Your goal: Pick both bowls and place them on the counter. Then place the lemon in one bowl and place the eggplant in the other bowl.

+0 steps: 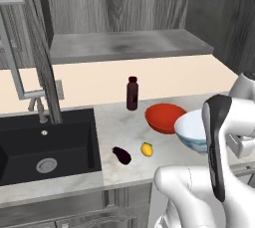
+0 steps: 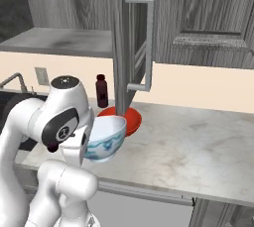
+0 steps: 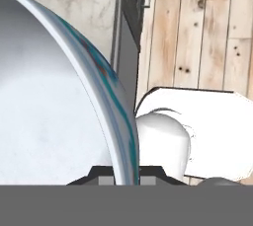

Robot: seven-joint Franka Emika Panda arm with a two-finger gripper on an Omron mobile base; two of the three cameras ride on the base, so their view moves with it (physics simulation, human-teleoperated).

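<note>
My gripper (image 3: pixel 126 178) is shut on the rim of the white floral bowl (image 2: pixel 105 138), which runs between the fingertips in the hand view. The bowl (image 1: pixel 193 130) hangs tilted over the marbled counter (image 2: pixel 198 151) near its front edge, just in front of the red bowl (image 1: pixel 164 117). That shallow red bowl (image 2: pixel 130 118) rests on the counter. The yellow lemon (image 1: pixel 146 149) and the dark eggplant (image 1: pixel 121 155) lie side by side on the counter, left of both bowls and apart from them. In the right base view the gripper (image 2: pixel 84 146) sits at the bowl's left edge.
A dark maroon bottle (image 1: pixel 132 93) stands behind the red bowl by the wall. The black sink (image 1: pixel 45 147) and faucet (image 1: pixel 35 97) lie to the left. An open cabinet door (image 2: pixel 131 42) hangs above the red bowl. A grey shelf slab (image 1: pixel 124 45) sits higher up.
</note>
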